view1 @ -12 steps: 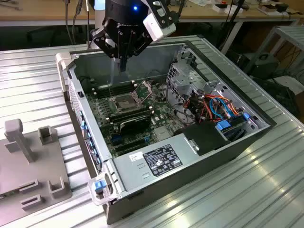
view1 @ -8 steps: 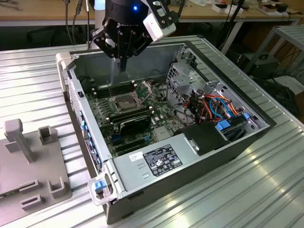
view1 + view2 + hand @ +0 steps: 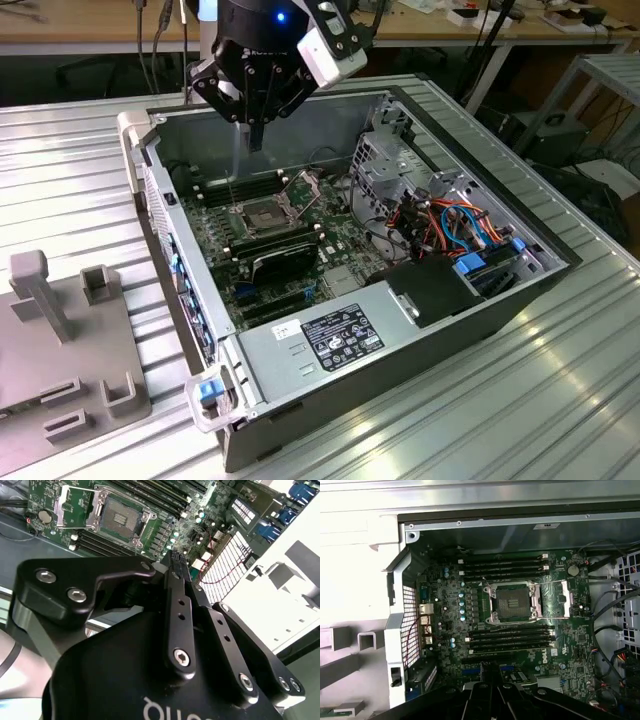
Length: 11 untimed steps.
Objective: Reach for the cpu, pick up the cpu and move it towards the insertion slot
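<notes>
pincer above the insertion slot

Your table is ribbed silvery metal, the slats running lengthwise. Hard glare sits on it along the exterior view's left and again at the lower right. A grey moulded fixture with upright posts rests on it at the left.

Behind the table you have a long wooden bench across the back. Cables hang off its front edge and small clutter lies on top. Under it, all is in shadow.

At the far right stands a grey metal rack, with dark boxes low beside it.
</notes>
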Available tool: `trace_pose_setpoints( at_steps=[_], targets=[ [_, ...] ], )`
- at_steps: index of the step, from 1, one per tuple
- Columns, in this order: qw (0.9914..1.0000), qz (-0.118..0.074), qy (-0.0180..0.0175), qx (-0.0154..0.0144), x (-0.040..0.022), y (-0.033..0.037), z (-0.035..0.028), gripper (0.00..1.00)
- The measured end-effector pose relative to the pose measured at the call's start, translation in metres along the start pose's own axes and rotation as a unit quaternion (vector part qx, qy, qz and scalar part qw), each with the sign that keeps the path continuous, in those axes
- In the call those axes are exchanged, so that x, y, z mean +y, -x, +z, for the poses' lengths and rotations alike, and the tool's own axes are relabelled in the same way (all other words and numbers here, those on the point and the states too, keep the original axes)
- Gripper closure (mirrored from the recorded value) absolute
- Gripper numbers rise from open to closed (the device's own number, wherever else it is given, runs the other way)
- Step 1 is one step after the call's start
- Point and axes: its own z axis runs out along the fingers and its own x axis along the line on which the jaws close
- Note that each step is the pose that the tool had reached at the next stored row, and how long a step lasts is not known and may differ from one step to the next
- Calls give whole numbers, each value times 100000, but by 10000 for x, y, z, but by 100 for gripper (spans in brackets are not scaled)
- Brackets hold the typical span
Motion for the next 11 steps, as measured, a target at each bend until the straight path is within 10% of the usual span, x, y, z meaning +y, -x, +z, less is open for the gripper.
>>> trace_pose_setpoints(
  at_steps=[11],
  targets=[
    [100000, -6, -3, 1, -5, -69, -1, 89]
  ],
)
